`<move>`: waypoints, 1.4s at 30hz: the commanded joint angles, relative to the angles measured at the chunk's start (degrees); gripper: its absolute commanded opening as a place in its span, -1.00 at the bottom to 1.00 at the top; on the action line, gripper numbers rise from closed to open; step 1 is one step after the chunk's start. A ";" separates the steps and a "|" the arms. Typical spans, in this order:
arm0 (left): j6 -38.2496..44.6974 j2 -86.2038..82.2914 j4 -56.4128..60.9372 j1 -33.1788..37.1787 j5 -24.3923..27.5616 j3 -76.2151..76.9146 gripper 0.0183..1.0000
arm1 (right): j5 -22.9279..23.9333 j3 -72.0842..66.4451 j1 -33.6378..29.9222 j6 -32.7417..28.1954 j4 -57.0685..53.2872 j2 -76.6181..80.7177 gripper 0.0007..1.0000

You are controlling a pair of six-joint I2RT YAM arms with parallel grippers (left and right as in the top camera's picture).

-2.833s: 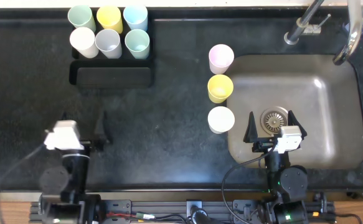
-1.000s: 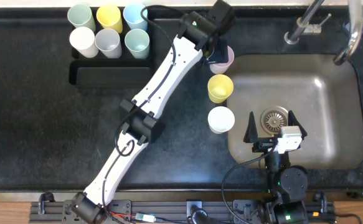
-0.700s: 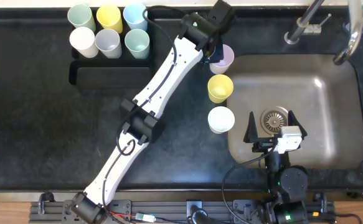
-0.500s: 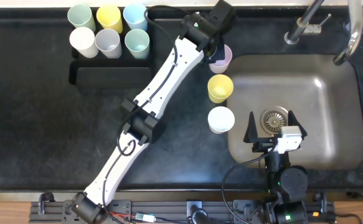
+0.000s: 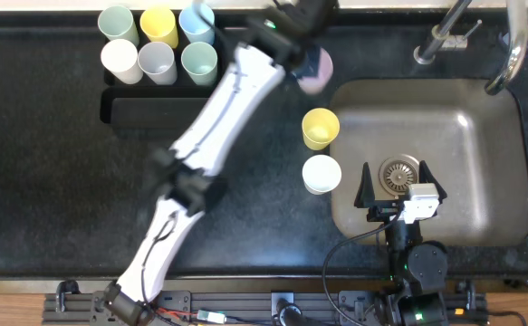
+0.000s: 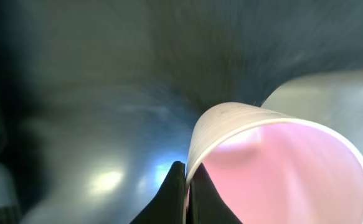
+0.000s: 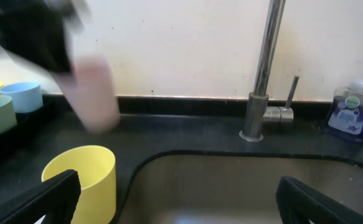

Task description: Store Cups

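Pink cup (image 5: 315, 65) now aloft, left arm (image 5: 230, 94) outstretched

Pink plastic cup (image 5: 314, 67) in left gripper (image 6: 186, 184), over dark table (image 5: 46, 181) behind yellow plastic cup (image 5: 320, 128); white plastic cup (image 5: 321, 174) in front of that, both just left of steel sink (image 5: 481, 136). Black cup rack (image 5: 162, 110) back-left.

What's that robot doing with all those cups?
The left gripper has reached across the counter and pinches the pink cup by its rim, holding it up in the air near the sink. A yellow cup and a white cup wait on the counter beside the sink. The black tray at the back already holds six cups. The right gripper sits open over the sink.
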 commanded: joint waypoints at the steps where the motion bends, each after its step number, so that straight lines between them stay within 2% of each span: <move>1: 5.05 -22.82 3.61 9.11 -3.08 -12.39 -0.97 | 0.22 -0.79 -0.39 0.02 0.39 -0.50 1.00; 5: 7.52 -36.30 7.28 18.99 -2.95 -28.09 -0.97 | 0.22 -0.79 -0.39 0.02 0.39 -0.50 1.00; 8: 11.04 -43.17 9.11 27.61 -0.79 -37.55 -0.97 | 0.22 -0.79 -0.39 0.02 0.42 -0.50 1.00; 13: 20.74 -47.84 12.17 41.13 5.68 -50.21 -0.97 | 0.24 -0.79 -0.39 0.02 0.39 -0.50 0.99; 17: 25.57 -47.08 17.42 47.08 10.45 -58.45 -0.96 | 0.22 -0.79 -0.39 0.02 0.42 -0.50 1.00; 19: 26.80 -46.40 20.85 48.74 12.39 -62.71 -0.97 | 0.22 -0.79 -0.39 0.02 0.39 -0.50 1.00; 25: 28.92 -43.87 26.40 50.64 13.35 -70.53 -0.96 | 0.22 -0.79 -0.39 0.02 0.39 -0.50 1.00; 42: 29.31 -35.41 28.44 50.62 13.31 -70.77 -0.96 | 0.22 -0.79 -0.39 0.02 0.39 -0.50 1.00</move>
